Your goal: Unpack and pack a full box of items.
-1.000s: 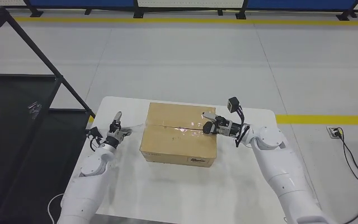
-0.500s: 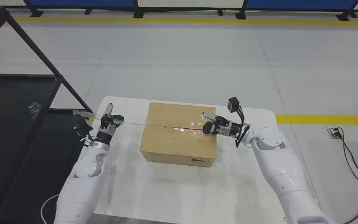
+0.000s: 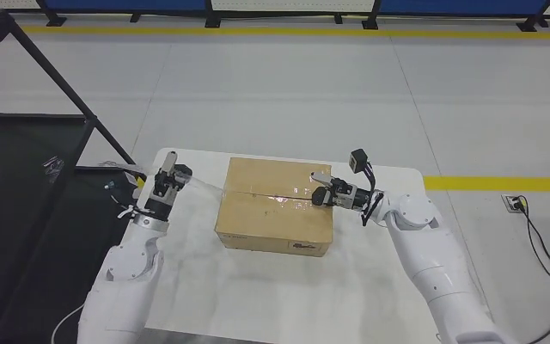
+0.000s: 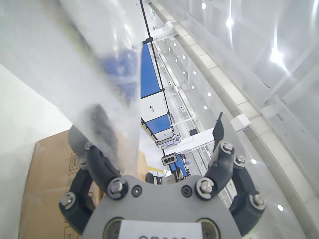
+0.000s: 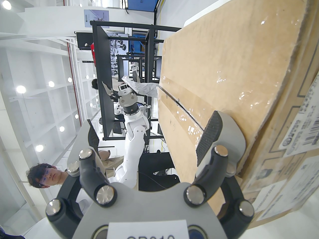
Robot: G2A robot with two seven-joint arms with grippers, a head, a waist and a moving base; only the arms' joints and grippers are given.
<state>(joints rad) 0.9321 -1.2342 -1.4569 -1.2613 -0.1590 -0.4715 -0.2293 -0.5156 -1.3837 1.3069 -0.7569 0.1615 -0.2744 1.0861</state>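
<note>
- Box [image 3: 275, 211]: a brown cardboard carton that sits closed in the middle of the white table [image 3: 258, 292], between the two arms.
- From above, the seam [image 3: 279, 199] between the top flaps runs across the lid from one arm's side to the other, with a glossy patch along it. The right wrist view shows this seam [image 5: 179, 105] close up as a thin dark slit.
- Left claw [image 3: 168, 179]: it hovers over the table's edge just beside the box's short side. The top view does not settle how its fingers stand. Its own wrist view shows the left claw [image 4: 159, 130] spread wide, gripping nothing.
- Strip of clear tape [image 3: 204, 186]: from above it is a pale band that runs from the left claw to the box's left edge. In the left wrist view the tape [image 4: 82, 58] clings to one finger and stretches away from it, while the other finger [image 4: 220, 130] is bare.
- The right wrist view looks across the lid and shows the left claw [image 5: 119, 91] from the front, with the tape [image 5: 143, 87] reaching the far end of the seam.
- Right claw [image 3: 318, 189]: it is at the opposite edge of the lid. In its own view the right claw [image 5: 152, 135] is spread apart. One finger [image 5: 211, 135] lies flat on the cardboard beside the seam, and the other is off the box in the air.
</note>
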